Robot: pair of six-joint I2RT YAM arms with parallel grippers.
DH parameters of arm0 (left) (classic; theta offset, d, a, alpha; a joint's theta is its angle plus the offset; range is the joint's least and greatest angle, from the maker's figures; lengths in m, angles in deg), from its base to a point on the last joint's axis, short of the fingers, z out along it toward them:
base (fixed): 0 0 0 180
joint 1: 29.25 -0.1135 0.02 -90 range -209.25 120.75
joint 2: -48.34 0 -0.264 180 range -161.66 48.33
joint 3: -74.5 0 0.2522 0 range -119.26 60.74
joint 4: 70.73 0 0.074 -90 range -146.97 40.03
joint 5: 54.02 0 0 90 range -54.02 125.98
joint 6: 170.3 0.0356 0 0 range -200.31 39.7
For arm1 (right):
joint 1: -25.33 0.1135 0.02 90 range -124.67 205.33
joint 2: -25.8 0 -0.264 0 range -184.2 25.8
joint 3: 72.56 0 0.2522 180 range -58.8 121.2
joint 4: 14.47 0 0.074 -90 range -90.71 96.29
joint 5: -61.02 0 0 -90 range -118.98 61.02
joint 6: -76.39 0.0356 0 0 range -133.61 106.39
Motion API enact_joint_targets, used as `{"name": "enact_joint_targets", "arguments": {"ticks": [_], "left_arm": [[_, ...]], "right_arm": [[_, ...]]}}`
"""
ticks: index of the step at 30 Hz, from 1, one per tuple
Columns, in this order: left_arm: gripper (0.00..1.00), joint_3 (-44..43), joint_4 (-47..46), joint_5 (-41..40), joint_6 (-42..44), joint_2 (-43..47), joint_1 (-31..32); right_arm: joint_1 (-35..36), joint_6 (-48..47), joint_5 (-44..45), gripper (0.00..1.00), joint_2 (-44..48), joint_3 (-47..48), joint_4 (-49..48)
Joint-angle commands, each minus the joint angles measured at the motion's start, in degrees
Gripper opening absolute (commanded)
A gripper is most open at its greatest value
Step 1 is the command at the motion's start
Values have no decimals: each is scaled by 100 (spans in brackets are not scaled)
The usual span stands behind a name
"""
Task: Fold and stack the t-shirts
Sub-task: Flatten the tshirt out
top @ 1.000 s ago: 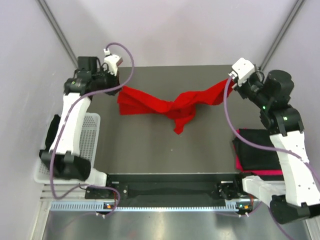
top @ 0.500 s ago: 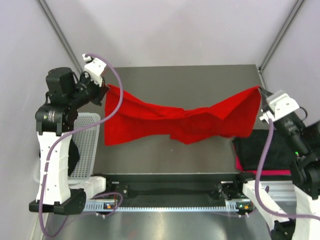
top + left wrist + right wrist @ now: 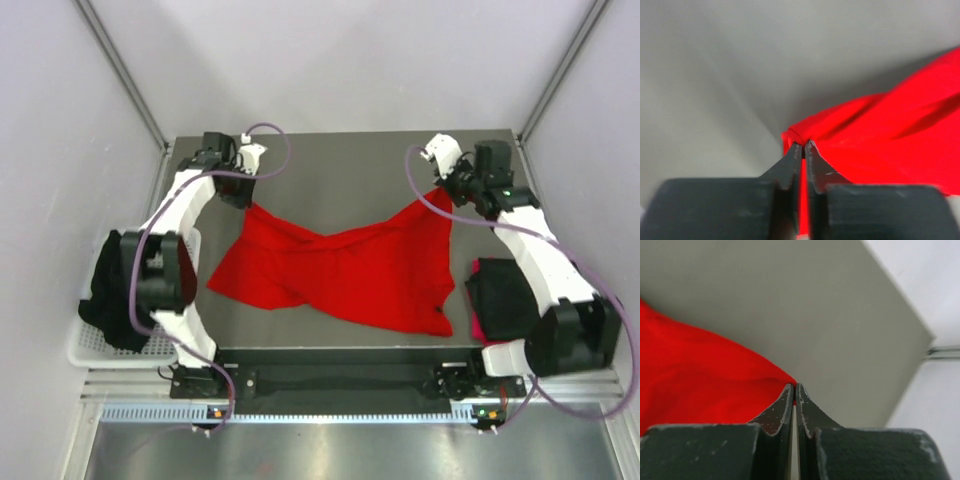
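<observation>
One bright red t-shirt (image 3: 350,270) lies mostly spread on the dark table (image 3: 340,165), pinched at its two far corners. The left gripper (image 3: 243,198) is clamped tight on the far-left corner and the right gripper (image 3: 445,190) on the far-right one, each with its jaws almost meeting through the cloth. The shirt is not flat: a twisted ridge crosses its middle and the near hem is wavy, so by my judgement folding of this piece has not begun.

At the table's right side a folded black t-shirt (image 3: 500,295) rests on a pinkish-red t-shirt (image 3: 477,330), a stack already started. A crumpled black t-shirt (image 3: 108,290) waits in the white mesh basket (image 3: 85,352) at the left.

The red shirt's near-right corner lies just beside the stack, so there is little slack there. The far strip and the near-left part of the table show bare surface, which leaves room to drag and smooth the shirt.
</observation>
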Motion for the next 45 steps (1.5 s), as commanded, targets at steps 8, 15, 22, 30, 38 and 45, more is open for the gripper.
{"name": "enact_joint_targets", "arguments": {"ticks": [8,15,22,30,38,45], "left_arm": [[41,-398,-1435,-518,-956,-682,-5],[40,832,-803,-351,-1045,-100,-23],[45,1168,-732,-614,-966,-223,-93],[42,931,-741,-659,-904,-653,-181],[41,931,-864,-720,-869,-891,-207],[41,817,-873,-711,-869,-1110,-216]], "right_arm": [[-149,591,-183,0,-1151,69,-910],[-149,723,-358,0,-1001,-107,-901],[-149,724,-517,0,-975,-151,-770],[-140,697,-587,0,-913,-309,-778],[-149,662,-605,0,-939,-415,-822],[-149,680,-631,0,-931,-468,-840]]}}
